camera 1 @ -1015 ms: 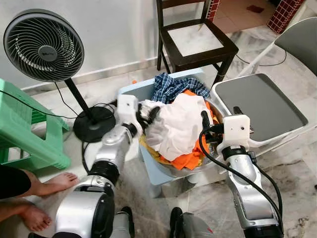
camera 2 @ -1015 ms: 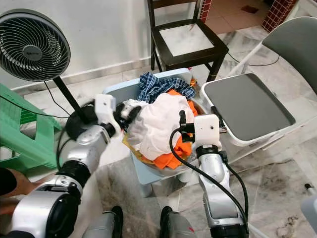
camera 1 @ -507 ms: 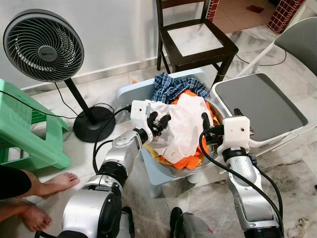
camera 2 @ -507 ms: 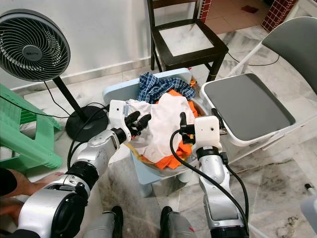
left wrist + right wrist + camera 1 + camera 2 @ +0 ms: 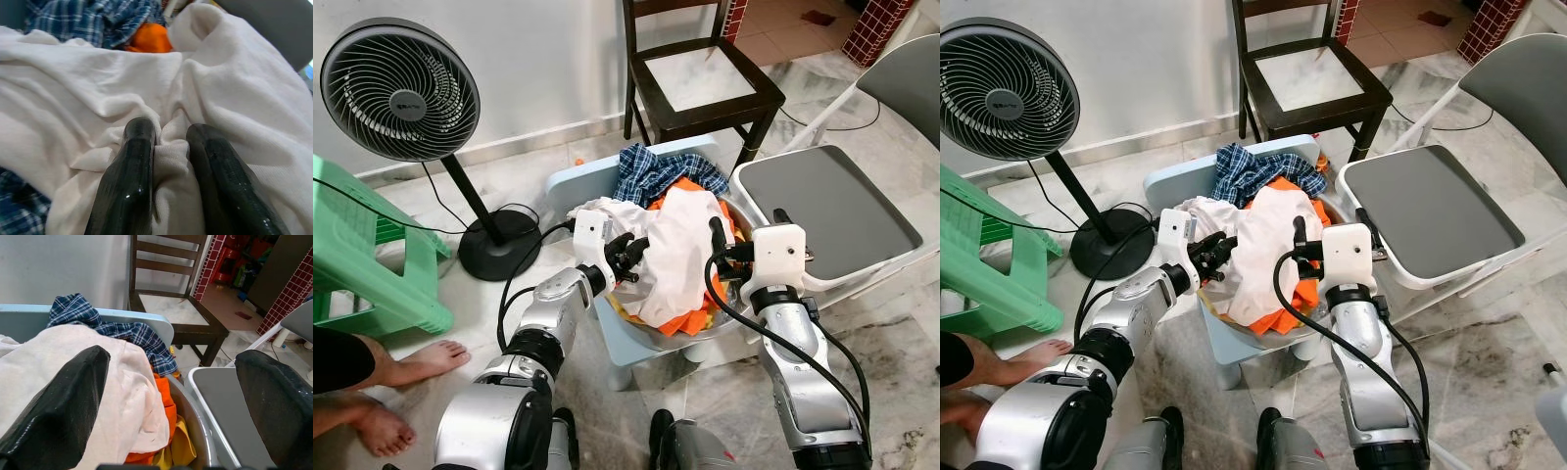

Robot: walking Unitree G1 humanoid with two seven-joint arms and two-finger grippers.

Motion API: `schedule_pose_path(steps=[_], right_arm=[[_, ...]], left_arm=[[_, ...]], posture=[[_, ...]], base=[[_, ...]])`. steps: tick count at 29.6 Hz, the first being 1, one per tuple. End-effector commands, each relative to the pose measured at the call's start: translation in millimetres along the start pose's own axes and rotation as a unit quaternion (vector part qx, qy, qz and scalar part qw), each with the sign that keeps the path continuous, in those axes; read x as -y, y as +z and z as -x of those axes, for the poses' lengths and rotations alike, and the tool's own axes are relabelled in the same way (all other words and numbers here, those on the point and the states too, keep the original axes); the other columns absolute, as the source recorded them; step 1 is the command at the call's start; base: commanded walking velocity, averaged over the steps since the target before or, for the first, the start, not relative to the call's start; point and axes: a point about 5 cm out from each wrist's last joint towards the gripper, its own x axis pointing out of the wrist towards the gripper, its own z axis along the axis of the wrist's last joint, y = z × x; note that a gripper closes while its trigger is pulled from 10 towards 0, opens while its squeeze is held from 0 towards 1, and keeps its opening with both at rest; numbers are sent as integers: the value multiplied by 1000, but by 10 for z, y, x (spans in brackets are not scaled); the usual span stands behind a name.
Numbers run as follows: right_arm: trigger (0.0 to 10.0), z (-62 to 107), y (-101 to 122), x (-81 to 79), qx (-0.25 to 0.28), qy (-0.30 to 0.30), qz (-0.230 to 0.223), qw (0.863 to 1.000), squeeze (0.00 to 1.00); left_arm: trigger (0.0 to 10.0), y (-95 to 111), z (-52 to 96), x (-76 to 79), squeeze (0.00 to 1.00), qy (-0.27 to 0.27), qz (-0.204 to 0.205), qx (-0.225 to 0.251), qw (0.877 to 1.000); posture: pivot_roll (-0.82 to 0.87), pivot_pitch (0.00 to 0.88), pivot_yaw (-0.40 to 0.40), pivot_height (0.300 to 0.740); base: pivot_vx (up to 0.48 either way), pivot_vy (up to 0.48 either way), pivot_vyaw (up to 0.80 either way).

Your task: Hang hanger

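A heap of laundry fills a metal basin (image 5: 710, 331) on a pale blue stool (image 5: 625, 345). On top lies a white garment (image 5: 677, 245), over a blue plaid shirt (image 5: 656, 171) and orange cloth (image 5: 685, 318). My left gripper (image 5: 631, 253) is at the heap's left side, shut on a fold of the white garment (image 5: 166, 98); the fold is pinched between its black fingers (image 5: 129, 186). My right gripper (image 5: 746, 230) hovers at the basin's right rim, open, with nothing between its wide-apart fingers (image 5: 54, 406).
A standing fan (image 5: 401, 88) and a green plastic stool (image 5: 362, 264) stand at the left. Behind the basin is a dark wooden chair (image 5: 700, 78), and to its right a grey-topped white seat (image 5: 832, 211). A person's bare feet (image 5: 416, 364) rest on the floor at the lower left.
My left gripper moved right from the heap's edge into the white garment and shut on a fold of it. The right arm has stayed put.
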Motion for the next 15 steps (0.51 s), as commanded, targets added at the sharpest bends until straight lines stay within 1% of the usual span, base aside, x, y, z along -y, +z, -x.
schedule_pose_path(steps=[1, 2, 5, 8, 10, 11, 12, 13, 14, 15], right_arm=[[10000, 18, -38, 11, -8, -3, 1, 1000, 0], [10000, 13, -37, 11, -7, -4, 1, 1000, 0], [10000, 8, -35, 11, -7, -4, 1, 1000, 0], [10000, 4, -31, 6, -6, -5, -1, 1000, 0], [10000, 6, -33, 4, -6, -5, -1, 1000, 0], [10000, 6, -32, 2, -6, -6, -1, 1000, 0], [10000, 6, -30, -3, -5, -5, -2, 1000, 0], [10000, 6, -30, -3, -5, -5, -2, 1000, 0], [10000, 4, -27, -10, -5, -4, -3, 1000, 0], [10000, 3, -26, -12, -5, -4, -3, 1000, 0]], left_arm=[[0, -82, -2, 61, 0, -18, -2, -14, 1000], [0, -95, -16, 113, 0, -35, -10, -16, 999], [0, -117, -27, 167, 0, -53, -15, -19, 998], [0, -203, -37, 330, 0, -108, -9, -25, 994], [0, -255, -29, 407, 0, -139, -7, -32, 990], [0, -288, -19, 447, 0, -155, -9, -39, 987], [0, -356, 8, 522, 0, -192, -18, -56, 980], [0, -356, 8, 522, 0, -192, -18, -56, 980], [0, -428, 51, 579, 0, -225, -30, -77, 971], [0, -465, 75, 594, 0, -239, -34, -90, 966]], posture=[[62, 272, -25, 740], [62, 271, -24, 740], [62, 270, -23, 740], [64, 270, -21, 740], [64, 270, -21, 740], [64, 270, -21, 740], [65, 272, -22, 740], [65, 272, -22, 740], [66, 273, -25, 740], [67, 274, -26, 740]], base=[[0, 0, 0], [0, 0, 0], [0, 0, 0], [0, 0, 0], [0, 0, 0], [0, 0, 0], [0, 0, 0], [0, 0, 0], [0, 0, 0], [0, 0, 0]])
